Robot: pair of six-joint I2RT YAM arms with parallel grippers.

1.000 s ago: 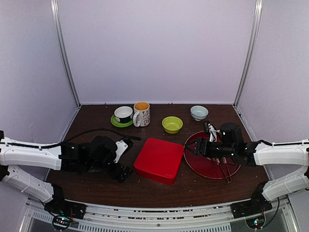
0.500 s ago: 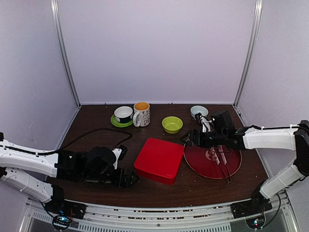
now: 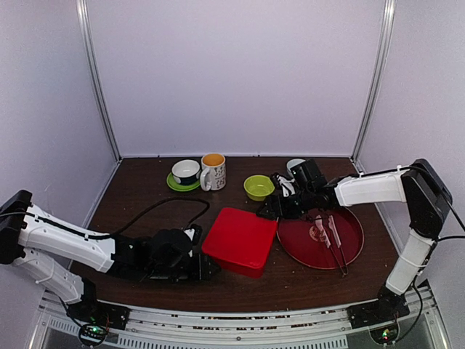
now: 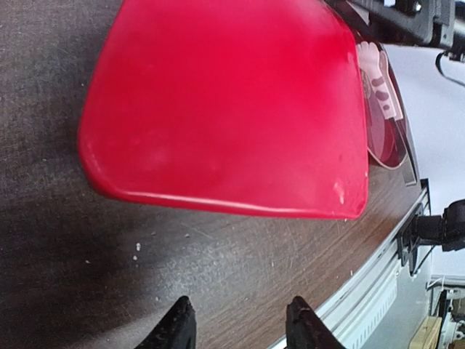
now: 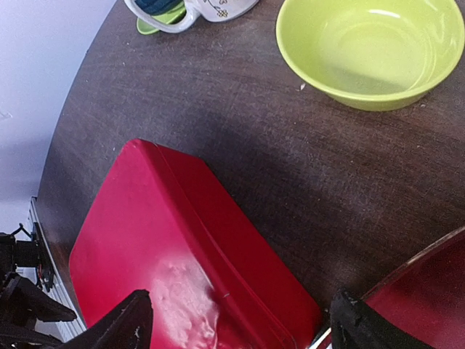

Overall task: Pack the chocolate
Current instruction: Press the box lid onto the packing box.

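Left gripper (image 4: pixel 240 329): jaws partly open, nothing between them. Its fingertips hang low over the dark table (image 3: pixel 145 200), just short of the near edge of the red box (image 3: pixel 240 240), and a strip of bare wood shows between tips and box. From above, my left arm lies flat along the near left side, with the gripper just beside the box's near-left corner.

Right gripper (image 5: pixel 240 329): jaws spread wide, gripping nothing. My wrist camera looks down on the far right corner of the red box, which sits between my two fingertips in that view. I cannot tell if either tip touches it. From above, my right arm reaches in from the right across the far rim of the red plate (image 3: pixel 298 243).

Red box: lid on, resting flat at mid-table, with the plate just beside it on the right.

Plate: pink-handled utensils (image 3: pixel 320 233) lie on it.

Back row, left to right: cup on a green saucer (image 3: pixel 186 172), mug (image 3: pixel 213 171), green bowl (image 3: pixel 259 187), and a pale bowl (image 3: pixel 293 164) mostly hidden behind my right arm.

Chocolate: I cannot tell where it is. No view shows it.
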